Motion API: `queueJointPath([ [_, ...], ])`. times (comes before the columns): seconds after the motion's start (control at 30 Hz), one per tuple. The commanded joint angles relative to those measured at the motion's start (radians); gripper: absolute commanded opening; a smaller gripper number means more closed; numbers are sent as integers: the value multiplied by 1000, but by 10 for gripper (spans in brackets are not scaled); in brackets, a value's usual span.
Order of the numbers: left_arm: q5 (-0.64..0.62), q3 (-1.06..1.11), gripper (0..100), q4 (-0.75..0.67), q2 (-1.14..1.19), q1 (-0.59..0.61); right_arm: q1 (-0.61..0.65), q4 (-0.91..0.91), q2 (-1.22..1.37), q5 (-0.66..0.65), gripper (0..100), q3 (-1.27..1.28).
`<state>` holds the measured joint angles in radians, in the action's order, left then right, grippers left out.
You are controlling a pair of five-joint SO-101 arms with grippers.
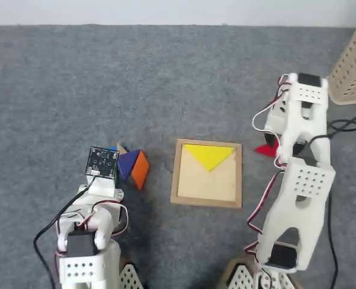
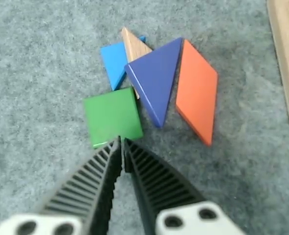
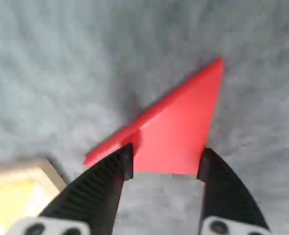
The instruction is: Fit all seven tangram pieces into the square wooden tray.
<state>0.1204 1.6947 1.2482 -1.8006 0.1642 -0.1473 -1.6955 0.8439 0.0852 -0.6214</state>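
Note:
The square wooden tray [image 1: 179,174] lies in the middle of the grey mat, with a yellow triangle [image 1: 209,155] in its far part. Left of it sits a cluster: green square [image 2: 113,116], dark blue triangle [image 2: 156,78], orange parallelogram [image 2: 197,90], light blue piece [image 2: 114,61] and a plain wooden triangle [image 2: 136,45]. My left gripper [image 2: 121,142] is shut, empty, its tips at the green square's near edge. The red triangle [image 3: 176,132] is just right of the tray [image 3: 36,169]; my right gripper [image 3: 166,161] is part open around it.
A perforated beige container [image 1: 352,66] stands at the far right edge, behind the right arm [image 1: 301,180]. Cables [image 1: 346,125] trail beside that arm. The left arm [image 1: 90,241] stands at the near left. Grey mat stretches across the far half.

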Motion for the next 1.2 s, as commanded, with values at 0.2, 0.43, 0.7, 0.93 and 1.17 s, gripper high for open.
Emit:
queueJointPath([
  [0.2, 8, -8, 12, 6, 0, 3, 27, -82, -159, -255, 210, 84],
  [0.43, 8, -8, 12, 6, 0, 3, 53, 242, -524, -269, 212, 597],
  [0.7, 8, -8, 12, 6, 0, 3, 51, 463, -814, 11, 236, 818],
  [0.93, 8, -8, 12, 6, 0, 3, 53, 392, -555, 146, 324, 605],
  [1.17, 8, -8, 12, 6, 0, 3, 54, 351, -309, 209, 325, 404],
])
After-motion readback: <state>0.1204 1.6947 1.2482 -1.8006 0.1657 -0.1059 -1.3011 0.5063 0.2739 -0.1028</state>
